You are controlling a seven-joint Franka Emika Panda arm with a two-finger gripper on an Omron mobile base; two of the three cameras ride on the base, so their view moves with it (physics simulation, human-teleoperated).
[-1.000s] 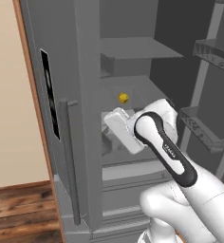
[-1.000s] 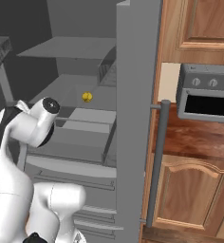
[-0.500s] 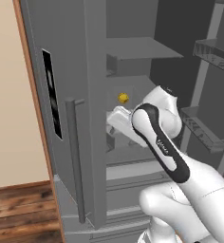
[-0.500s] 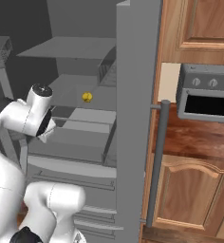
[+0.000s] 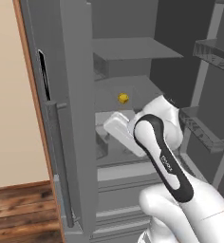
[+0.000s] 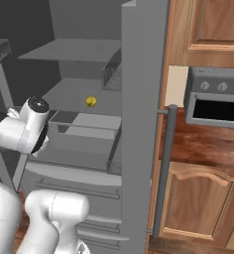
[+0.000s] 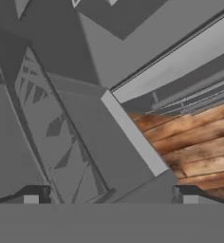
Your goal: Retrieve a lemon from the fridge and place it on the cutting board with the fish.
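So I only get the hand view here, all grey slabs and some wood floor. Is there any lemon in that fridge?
Observer: Yes, the lemon sits on a middle shelf, seen in the left base view.
Operator: Is the claw holding it?
Observer: No, the gripper is open, holding nothing.
Operator: What's beside the fridge?
Observer: A small grey oven on a wooden counter, in the right base view.
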